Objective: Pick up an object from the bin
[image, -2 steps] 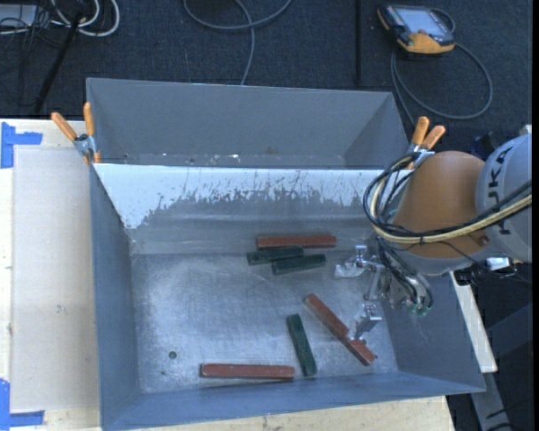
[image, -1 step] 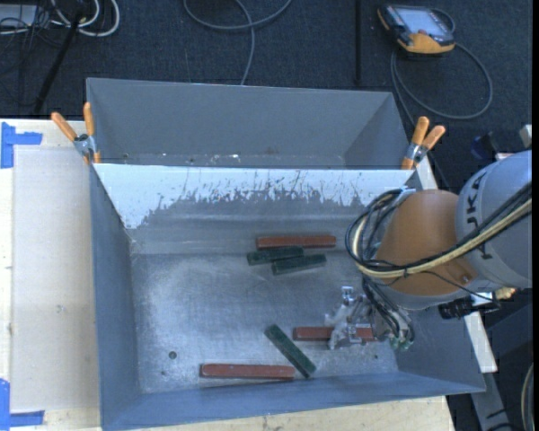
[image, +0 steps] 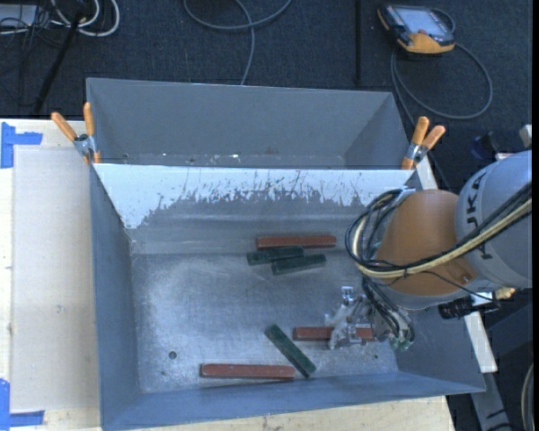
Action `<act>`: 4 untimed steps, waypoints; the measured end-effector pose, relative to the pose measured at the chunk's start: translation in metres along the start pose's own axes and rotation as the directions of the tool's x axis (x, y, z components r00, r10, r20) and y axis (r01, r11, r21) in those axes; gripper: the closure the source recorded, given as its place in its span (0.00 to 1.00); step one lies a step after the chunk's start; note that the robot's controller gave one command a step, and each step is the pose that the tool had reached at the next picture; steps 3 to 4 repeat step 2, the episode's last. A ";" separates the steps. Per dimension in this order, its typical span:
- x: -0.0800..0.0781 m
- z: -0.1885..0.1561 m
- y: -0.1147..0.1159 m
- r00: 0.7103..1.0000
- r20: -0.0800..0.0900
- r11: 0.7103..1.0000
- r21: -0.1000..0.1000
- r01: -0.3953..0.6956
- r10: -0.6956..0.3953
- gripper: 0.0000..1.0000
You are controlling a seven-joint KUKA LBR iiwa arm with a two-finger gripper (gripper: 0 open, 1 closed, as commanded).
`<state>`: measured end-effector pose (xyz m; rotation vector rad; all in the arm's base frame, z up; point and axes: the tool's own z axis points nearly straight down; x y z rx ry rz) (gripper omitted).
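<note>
Hovering low over short brown bar (image: 313,333), near-right of bin (image: 189,294), beside dark green bar (image: 290,350): jaws at approach step, opening cannot be told. Next move likely calls for straddling bar, closing, lifting clear.

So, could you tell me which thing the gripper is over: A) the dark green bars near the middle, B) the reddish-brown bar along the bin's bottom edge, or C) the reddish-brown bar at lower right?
C: the gripper sits right over the reddish-brown bar at the lower right of the bin, just beside the slanted dark green bar.
</note>
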<state>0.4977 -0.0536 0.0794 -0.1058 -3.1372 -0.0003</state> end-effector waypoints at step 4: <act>-0.036 -0.158 0.015 1.000 0.003 1.000 0.000 -0.009 0.009 1.00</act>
